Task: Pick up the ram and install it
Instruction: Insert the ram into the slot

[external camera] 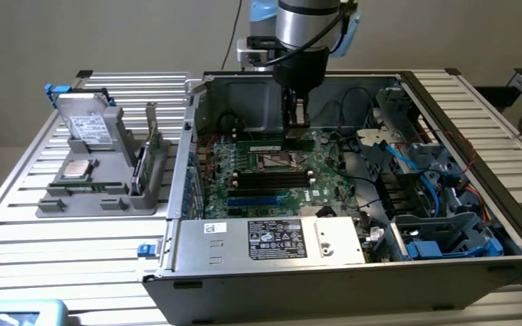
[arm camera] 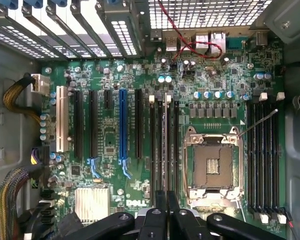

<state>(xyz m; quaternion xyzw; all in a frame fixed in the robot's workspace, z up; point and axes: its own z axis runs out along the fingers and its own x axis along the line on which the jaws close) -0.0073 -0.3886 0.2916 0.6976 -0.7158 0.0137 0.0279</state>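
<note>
Ram (arm camera: 165, 142): thin dark-green stick, seen edge-on, lined up over the black slots (arm camera: 152, 145) just beside the empty socket (arm camera: 212, 167), mid motherboard (arm camera: 105, 135); seated or not, cannot tell. Open case (external camera: 198, 278) holds the motherboard. Grey rack (external camera: 79, 200) near the table (external camera: 62, 244) edge at the exterior view's left holds a silver chip (external camera: 78, 168) and a green card (external camera: 152, 159). Gripper (arm camera: 166, 202) fingers pressed together, pinching the ram.

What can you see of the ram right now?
The ram is a long, thin dark-green stick standing on edge, gripped from above by the tool. It runs along the memory slots beside the empty processor socket on the motherboard, inside the open computer case. Whether it is fully seated cannot be told.
</note>
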